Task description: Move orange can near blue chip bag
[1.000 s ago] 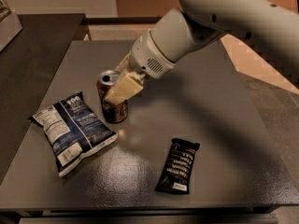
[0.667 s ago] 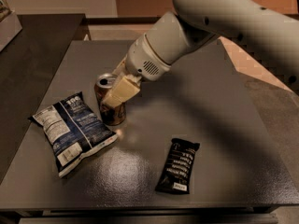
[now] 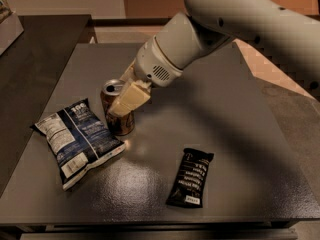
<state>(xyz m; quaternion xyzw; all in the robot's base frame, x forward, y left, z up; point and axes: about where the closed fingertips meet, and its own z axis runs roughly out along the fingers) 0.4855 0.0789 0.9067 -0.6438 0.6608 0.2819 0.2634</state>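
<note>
The orange can (image 3: 120, 123) stands upright on the grey table (image 3: 240, 134), its base touching or almost touching the right edge of the blue chip bag (image 3: 77, 140), which lies flat at the front left. My gripper (image 3: 122, 98) comes down from the upper right and is opening around the can's upper part. One pale finger (image 3: 131, 97) lies across the can's front; the other is hidden behind the can. The can's silver top (image 3: 113, 87) shows just left of the finger.
A narrow black snack wrapper (image 3: 191, 177) lies at the front right of the table. A darker counter (image 3: 35, 49) adjoins the table's left side. My arm (image 3: 240, 19) spans the upper right above the table.
The wrist has stayed still over the can. The can and the bag have barely moved.
</note>
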